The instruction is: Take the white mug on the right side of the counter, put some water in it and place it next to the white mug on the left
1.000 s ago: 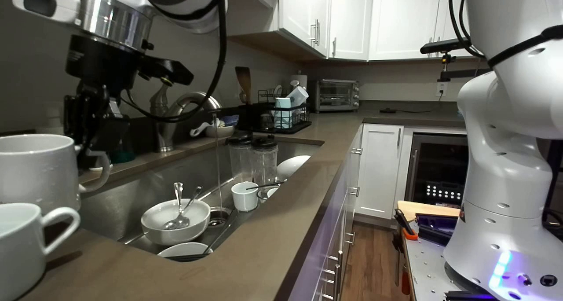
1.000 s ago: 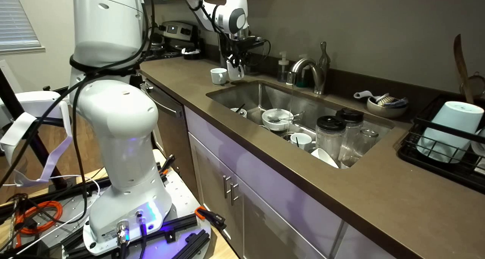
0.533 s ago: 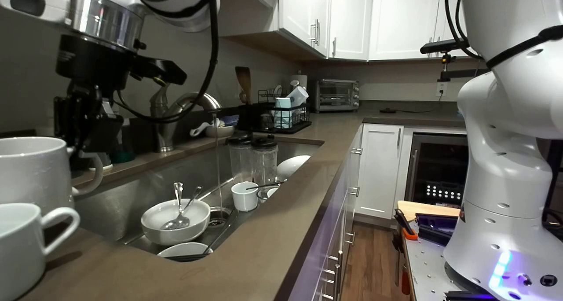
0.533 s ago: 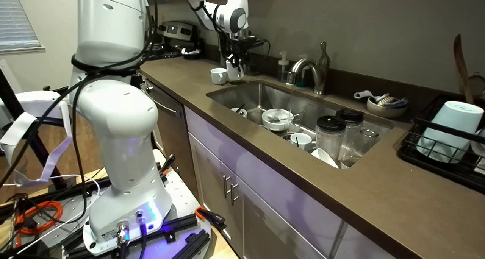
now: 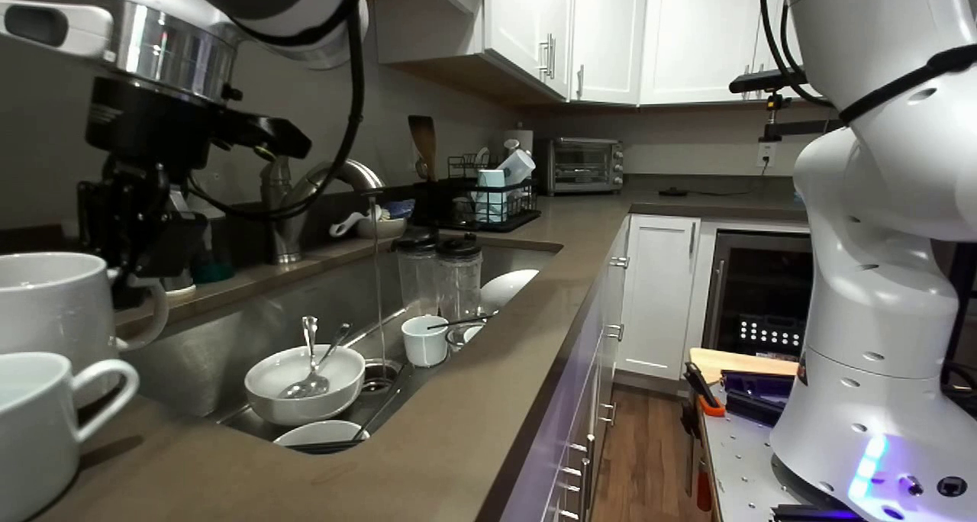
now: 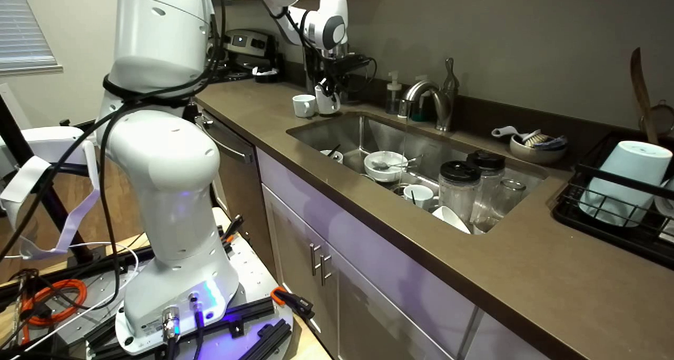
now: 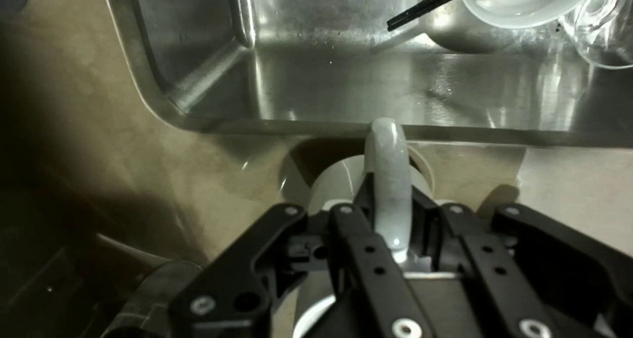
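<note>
Counter point(image 6: 526, 276) is running through both exterior views. White robot arm point(image 6: 176, 205) is standing before it, far end hanging by one corner of the sink point(image 7: 326, 88). Faucet point(image 6: 443, 108) is arching over the basin. Gripper point(image 7: 393, 199) is clasping a white mug point(image 6: 327, 104), apparently the one for filling. This mug is sitting roughly upright, just beside the sink rim; whether its base is touching the counter or hovering, I am not making out, nor whether it is holding anything. Second white mug point(image 6: 303, 107), looking smaller, is standing near it on the counter. Handle point(image 7: 387, 155) of the clasped mug is lying pinched between the fingers point(image 7: 358, 239). A thread of water point(image 5: 377, 266) is falling from the spout.

Judging the step as setting down by the neighbour: best keeping the rim level, lowering straight, landing the whole base clear of the sink, leaving a gap so the mugs are not knocking. Fingers should be parting only once the counter is bearing the weight, then backing off without tugging.
</note>
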Robot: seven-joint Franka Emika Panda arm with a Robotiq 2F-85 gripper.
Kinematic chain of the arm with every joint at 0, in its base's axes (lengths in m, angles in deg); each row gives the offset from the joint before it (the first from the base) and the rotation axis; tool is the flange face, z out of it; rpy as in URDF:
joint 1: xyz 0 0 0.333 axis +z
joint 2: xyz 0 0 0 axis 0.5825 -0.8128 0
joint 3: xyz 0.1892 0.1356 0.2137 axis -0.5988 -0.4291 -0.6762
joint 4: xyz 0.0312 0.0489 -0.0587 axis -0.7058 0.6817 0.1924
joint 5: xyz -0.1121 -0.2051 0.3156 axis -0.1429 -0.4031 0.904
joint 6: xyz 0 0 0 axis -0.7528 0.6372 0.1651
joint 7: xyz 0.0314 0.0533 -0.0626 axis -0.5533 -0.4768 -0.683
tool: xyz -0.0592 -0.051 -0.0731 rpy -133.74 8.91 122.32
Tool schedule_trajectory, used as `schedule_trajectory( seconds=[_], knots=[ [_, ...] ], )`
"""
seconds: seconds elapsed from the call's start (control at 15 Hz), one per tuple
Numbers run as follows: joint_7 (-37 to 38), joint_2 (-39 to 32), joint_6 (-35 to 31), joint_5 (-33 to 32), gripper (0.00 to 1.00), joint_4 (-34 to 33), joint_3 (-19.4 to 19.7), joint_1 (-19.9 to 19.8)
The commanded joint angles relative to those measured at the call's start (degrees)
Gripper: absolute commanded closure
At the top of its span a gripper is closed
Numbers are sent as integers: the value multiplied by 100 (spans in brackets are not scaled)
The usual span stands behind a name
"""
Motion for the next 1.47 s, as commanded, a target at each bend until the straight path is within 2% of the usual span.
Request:
schedule_trajectory(
  seconds=[0.0,0.8,1.4],
  knots=[
    [-360,-136,187,78,96,-354,-151,-140],
    [-660,-396,395,106,96,-678,-219,-144],
    [-54,-906,477,1,96,-1278,-249,203]
  ],
)
